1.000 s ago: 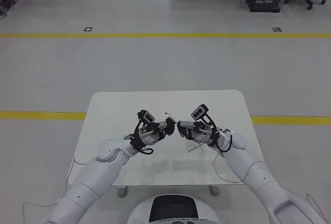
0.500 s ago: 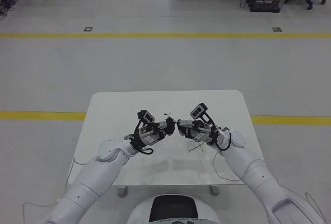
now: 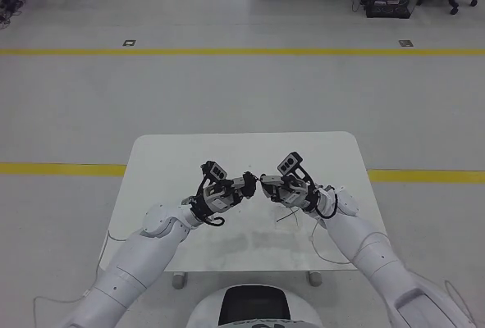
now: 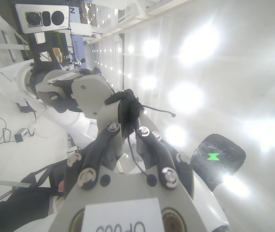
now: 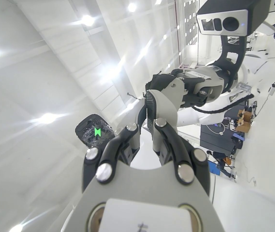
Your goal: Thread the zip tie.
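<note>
A thin black zip tie point(image 4: 158, 110) is being held up in the air above the middle of a white worktop point(image 3: 164, 164), caught between two robot grippers that are meeting tip to tip. The left gripper point(image 4: 133, 119) is clenching its fingers on the tie. One stretch of the strand is trailing back from the grip between the two fingers toward the palm, and another is poking out sideways past the tips, ending in a small thickening. The right gripper point(image 5: 143, 114) is facing it from the other side with its fingers pressed together, apparently pinching the same tie right where the two sets of tips are touching. A short bit of strand is sticking out just beyond them. The spot where the ends would be meeting is sitting hidden behind the fingertips, so it is not possible to tell whether the tail is entering the head. No closed loop is showing anywhere. Judging by this, the job is looking like it is at the lining-up stage: the tie is lifted and gripped by both sides, while feeding the tail through and drawing it along seem to be remaining.
</note>
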Controlling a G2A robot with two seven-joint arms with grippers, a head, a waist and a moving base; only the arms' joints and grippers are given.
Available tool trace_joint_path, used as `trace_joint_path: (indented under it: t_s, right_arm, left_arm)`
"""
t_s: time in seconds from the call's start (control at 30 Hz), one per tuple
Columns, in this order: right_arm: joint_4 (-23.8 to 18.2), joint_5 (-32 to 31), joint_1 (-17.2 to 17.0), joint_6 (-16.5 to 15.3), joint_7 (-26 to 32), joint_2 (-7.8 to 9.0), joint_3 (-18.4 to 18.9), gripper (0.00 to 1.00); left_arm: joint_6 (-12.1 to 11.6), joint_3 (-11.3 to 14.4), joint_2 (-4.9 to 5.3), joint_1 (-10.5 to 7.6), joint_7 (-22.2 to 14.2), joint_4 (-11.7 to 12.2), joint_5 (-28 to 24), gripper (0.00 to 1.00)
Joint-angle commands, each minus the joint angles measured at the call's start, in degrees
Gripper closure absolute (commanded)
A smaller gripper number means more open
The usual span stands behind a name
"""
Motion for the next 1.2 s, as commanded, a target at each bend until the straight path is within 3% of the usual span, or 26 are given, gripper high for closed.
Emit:
trace_joint_path:
  t_s: [0.0, 1.17]
  right_arm:
    - [0.51, -0.08, 0.08, 0.25, 0.0, -0.14, 0.04, 1.0]
    - [2.32, -2.41, -0.41, 1.26, 0.0, -0.83, 0.94, 1.0]
  left_arm:
    - [0.0, 0.0, 0.0, 0.0, 0.0, 0.0, 0.0, 1.0]
    - [0.0, 0.0, 0.0, 0.0, 0.0, 0.0, 0.0, 1.0]
